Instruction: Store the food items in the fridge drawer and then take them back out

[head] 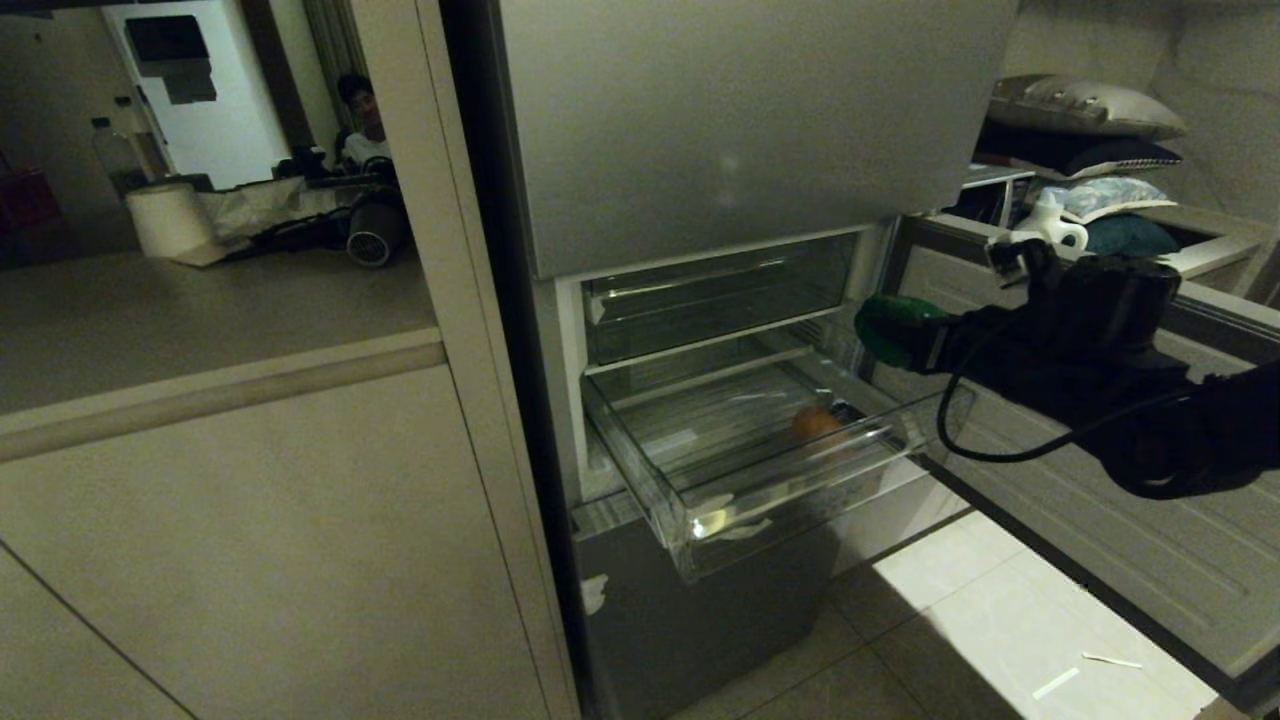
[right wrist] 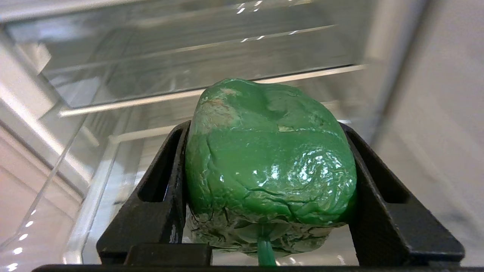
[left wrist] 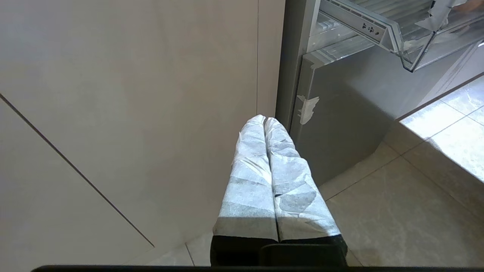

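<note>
Right end effector reaches leftward at the fridge drawer's right edge, above the orange fruit near its right wall; left end effector, fingers pressed together, hangs beside the lower door; green pepper pinched, stem toward the camera.

Left pincer, fingers pressed together, mid-frame before a cabinet; drawer corner upper right.
</note>
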Motion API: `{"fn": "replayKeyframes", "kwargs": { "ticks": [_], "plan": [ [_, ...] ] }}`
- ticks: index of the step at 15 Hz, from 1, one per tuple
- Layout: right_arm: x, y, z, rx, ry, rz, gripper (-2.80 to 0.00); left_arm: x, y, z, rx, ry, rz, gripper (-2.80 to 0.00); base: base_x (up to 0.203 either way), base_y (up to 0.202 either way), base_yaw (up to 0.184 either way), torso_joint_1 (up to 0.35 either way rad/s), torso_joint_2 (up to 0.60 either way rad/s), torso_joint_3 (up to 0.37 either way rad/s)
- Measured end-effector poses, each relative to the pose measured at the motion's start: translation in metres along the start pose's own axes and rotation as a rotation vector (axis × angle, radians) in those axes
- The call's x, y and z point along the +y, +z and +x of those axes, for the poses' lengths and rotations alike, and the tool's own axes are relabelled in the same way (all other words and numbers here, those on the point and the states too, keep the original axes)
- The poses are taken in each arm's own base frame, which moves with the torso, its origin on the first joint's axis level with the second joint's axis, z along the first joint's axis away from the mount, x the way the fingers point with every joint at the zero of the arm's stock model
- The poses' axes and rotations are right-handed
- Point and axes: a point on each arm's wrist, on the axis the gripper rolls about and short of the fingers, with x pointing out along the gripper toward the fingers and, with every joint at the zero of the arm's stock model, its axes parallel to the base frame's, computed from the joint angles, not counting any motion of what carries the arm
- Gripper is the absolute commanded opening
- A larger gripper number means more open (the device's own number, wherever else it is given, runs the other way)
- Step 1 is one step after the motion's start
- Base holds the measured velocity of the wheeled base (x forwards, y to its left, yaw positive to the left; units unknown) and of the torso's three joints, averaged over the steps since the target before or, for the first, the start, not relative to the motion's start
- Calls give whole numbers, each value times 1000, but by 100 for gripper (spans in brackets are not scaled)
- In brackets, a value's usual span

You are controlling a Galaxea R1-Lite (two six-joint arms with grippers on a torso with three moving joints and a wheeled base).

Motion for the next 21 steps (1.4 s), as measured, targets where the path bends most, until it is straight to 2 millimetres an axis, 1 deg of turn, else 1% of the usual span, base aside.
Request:
{"fn": "replayKeyframes", "kwargs": {
  "ticks": [6, 7, 12, 15, 16, 19, 21],
  "plan": [
    [1, -32, 54, 17, 27, 0, -280, 0, 0, 0, 0, 0, 0, -280, 0, 0, 0, 0, 0, 0],
    [0, -36, 62, 15, 25, -2, 0, 0, 0, 0, 0, 0, 0, -280, 0, 0, 0, 0, 0, 0],
    [-7, -53, 92, -6, 20, -4, 0, 0, 0, 0, 0, 0, 0, -280, 0, 0, 0, 0, 0, 0],
    [-10, -59, 102, -12, 8, -3, 0, 0, 0, 0, 0, 0, 0, -280, 0, 0, 0, 0, 0, 0],
    [-11, -60, 103, -13, 3, -1, -280, 0, 0, 0, 0, 0, 0, -280, 0, 0, 0, 0, 0, 0],
    [-10, -58, 97, -10, -30, 1, -280, 0, 0, 0, 0, 0, 0, -280, 0, 0, 0, 0, 0, 0],
    [-6, -50, 80, 16, -35, 6, -280, 0, 0, 0, 0, 0, 0, -280, 0, 0, 0, 0, 0, 0]
  ]
}}
